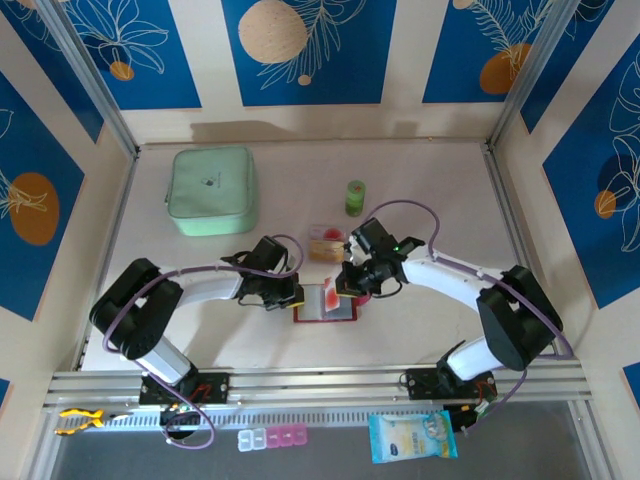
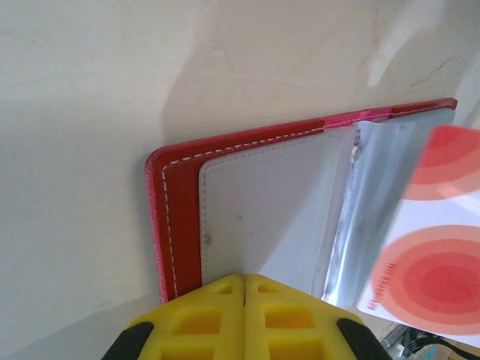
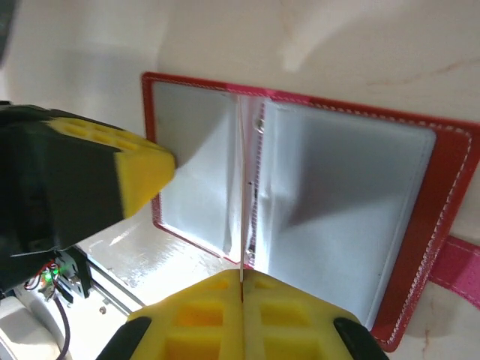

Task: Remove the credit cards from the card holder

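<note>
1 credit card [image 2: 431, 255] stands pinched in the right claw [image 3: 241, 281].

- Pale table [image 1: 420, 190], faintly scuffed, under even light with soft shadows.
- Cream walls [image 1: 205, 60] close it in on three sides.
- Blue panels [image 1: 310, 50] on them, with white leaf drawings and orange discs [image 1: 33, 207].
- Metal posts [image 1: 94, 90] slant up from the back corners.
- Metal rail [image 1: 320, 385] along the near edge, grey surface [image 1: 540, 455] below it.

Red card holder [image 2: 180, 217], red-ringed credit card [image 2: 439, 277], mint-green pouch [image 1: 212, 190]
</note>
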You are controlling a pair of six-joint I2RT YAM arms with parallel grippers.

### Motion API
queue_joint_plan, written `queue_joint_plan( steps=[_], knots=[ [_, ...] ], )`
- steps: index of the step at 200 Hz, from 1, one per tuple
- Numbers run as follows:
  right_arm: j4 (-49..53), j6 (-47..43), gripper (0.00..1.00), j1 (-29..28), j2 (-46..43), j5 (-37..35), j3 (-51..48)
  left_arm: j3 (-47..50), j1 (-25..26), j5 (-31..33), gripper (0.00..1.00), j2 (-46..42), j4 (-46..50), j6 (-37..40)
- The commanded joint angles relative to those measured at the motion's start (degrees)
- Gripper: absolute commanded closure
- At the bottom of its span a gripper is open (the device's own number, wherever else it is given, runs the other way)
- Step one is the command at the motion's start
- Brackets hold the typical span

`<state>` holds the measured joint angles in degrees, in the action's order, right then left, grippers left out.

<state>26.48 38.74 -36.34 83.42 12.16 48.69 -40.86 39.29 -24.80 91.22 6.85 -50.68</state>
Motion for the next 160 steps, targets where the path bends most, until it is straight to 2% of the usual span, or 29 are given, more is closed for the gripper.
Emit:
queue_joint_plan(
  steps=[1, 22, 51, 119, 141, 160],
  knots=[
    [5.49, -9.06, 0.95, 0.69, -1.63, 0.22, 3.58, 0.37, 0.26, 0.72, 0.94, -1.06, 0.88, 0.04],
    [8.92, -18.18, 0.96, 1.09, -1.13, 0.71, 6.67, -0.10, 0.24, 0.89, 0.91, -1.63, 0.55, 0.49],
    [14.53, -31.17, 0.98, 2.37, 0.02, -2.51, 10.97, -0.01, -0.21, 1.25, 0.88, -2.86, 0.57, 0.98],
    [22.65, -65.71, 0.99, 5.04, 2.69, -7.04, 18.19, 1.73, -2.48, 4.21, 0.86, -8.23, 3.69, 1.97],
    [25.92, -72.19, 1.00, 5.44, 5.46, -9.25, 22.13, 3.34, -3.83, 4.82, 0.86, -10.48, 4.75, 2.18],
    [28.60, -75.64, 1.00, 6.73, 8.62, -7.94, 26.92, 4.57, -5.18, 4.94, 0.85, -12.54, 5.86, 2.46]
  ],
)
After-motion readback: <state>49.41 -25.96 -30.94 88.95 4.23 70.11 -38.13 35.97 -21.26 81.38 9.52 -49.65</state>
